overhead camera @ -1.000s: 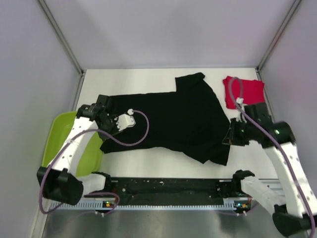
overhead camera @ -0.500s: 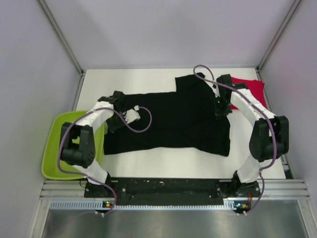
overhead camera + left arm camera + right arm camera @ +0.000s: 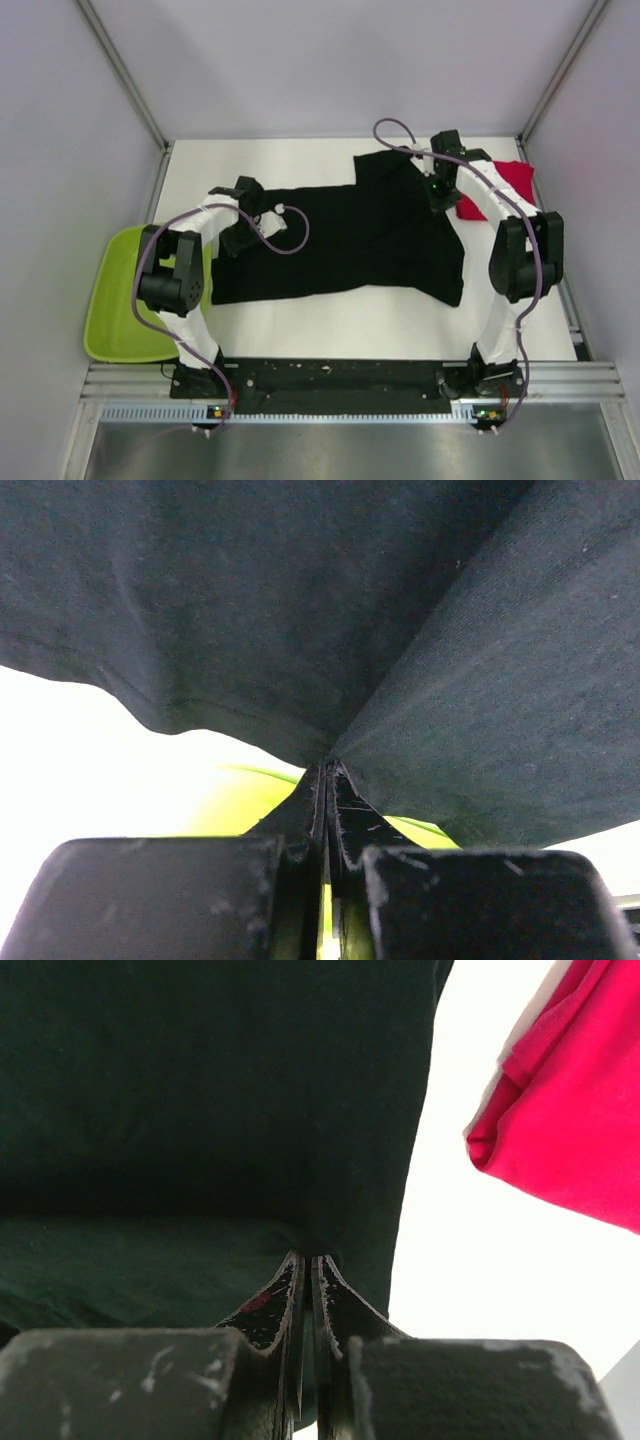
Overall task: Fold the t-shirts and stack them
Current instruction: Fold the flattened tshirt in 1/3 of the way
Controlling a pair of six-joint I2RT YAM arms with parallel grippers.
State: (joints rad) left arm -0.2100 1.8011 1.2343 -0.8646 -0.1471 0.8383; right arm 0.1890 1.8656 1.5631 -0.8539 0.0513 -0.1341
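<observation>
Both arms just shifted farther back. A second ago the right gripper [image 3: 437, 200] was at the near right corner of the black shirt [image 3: 340, 245]; now it sits over the far right part, and the sagging near flap has gone up with it, so the near edge runs straighter. The left gripper [image 3: 232, 238] shifted slightly farther back along the left edge. Both pairs of jaws are pinched fully together on black fabric, and the wrist views show cloth drawn into the tips. I'd call this a fold under way, with the near side carried over onto the far side. The shirt is stretched between the two grippers, long axis left-right. The straight hem is at the left gripper, with the sleeves and probably the neck toward the right one. The red shirt [image 3: 512, 178], already a folded square, lies just right of the right gripper, with a strip of bare table [image 3: 450, 1260] between it and the black one.
</observation>
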